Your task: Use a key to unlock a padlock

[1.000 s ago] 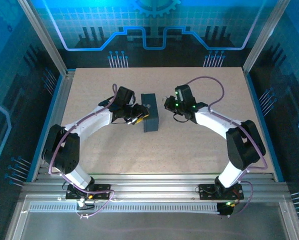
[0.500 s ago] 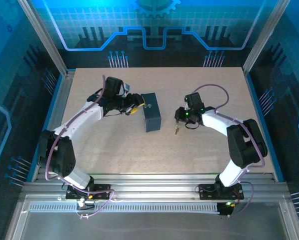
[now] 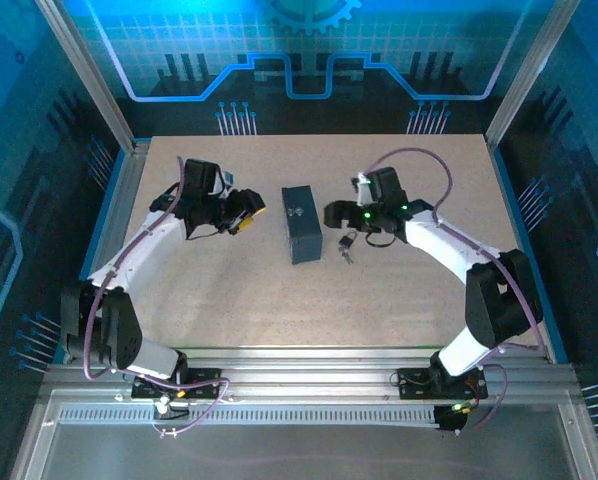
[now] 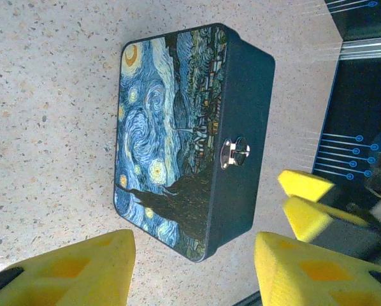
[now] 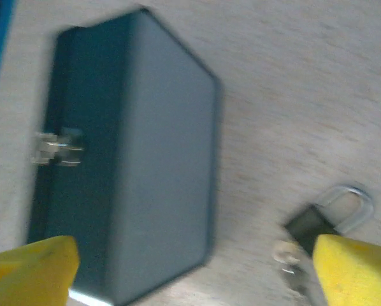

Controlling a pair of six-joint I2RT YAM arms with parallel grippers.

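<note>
The padlock [image 3: 347, 241] lies on the table just right of the dark blue tin [image 3: 301, 223]. In the right wrist view its dark body [image 5: 310, 220] and silvery shackle [image 5: 355, 197] sit partly behind my right fingertip [image 5: 359, 268]. The key [image 3: 345, 257] lies at the padlock's near end, a blurred silvery shape [image 5: 286, 254]; I cannot tell whether it sits in the lock. My right gripper [image 3: 334, 213] [image 5: 190, 274] hangs open between tin and padlock, holding nothing. My left gripper [image 3: 241, 212] [image 4: 194, 274] is open, a short way left of the tin, empty.
The tin's swirl-painted lid [image 4: 162, 134] faces my left wrist camera, and its small metal latch [image 4: 234, 153] is on the side wall. Two yellow fingertips [image 4: 308, 201] of the other gripper show beyond the tin. Aluminium rails [image 3: 299, 365] edge the table.
My right gripper has opened and let go of the padlock and key, which now lie on the table. My left gripper has drawn back leftward from the tin.
</note>
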